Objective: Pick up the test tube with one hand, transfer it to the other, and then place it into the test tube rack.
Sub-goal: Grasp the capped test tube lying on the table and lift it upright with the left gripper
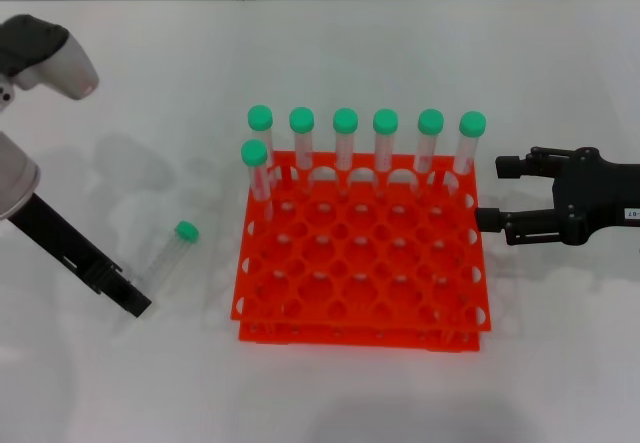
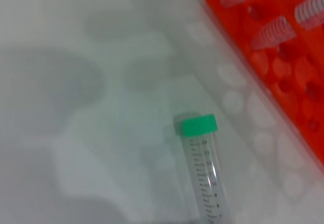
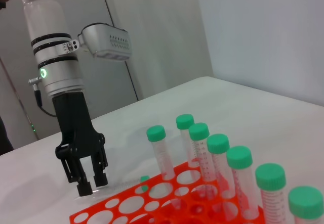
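The test tube (image 1: 168,255) lies flat on the white table to the left of the rack, its green cap (image 1: 186,231) pointing away from me. In the left wrist view the test tube (image 2: 205,173) shows close up, with no fingers in sight. My left gripper (image 1: 135,301) hovers low just beside the tube's tip end. From the right wrist view, the left gripper (image 3: 92,183) has its fingers slightly apart and empty. The orange-red test tube rack (image 1: 360,283) stands at the centre. My right gripper (image 1: 490,193) is open and empty at the rack's right side.
Several green-capped tubes (image 1: 345,143) stand upright along the rack's far row, and one more (image 1: 256,168) is in the second row at the left. The rack's nearer holes (image 1: 350,288) hold nothing. The left arm's white forearm (image 1: 12,175) is at the far left.
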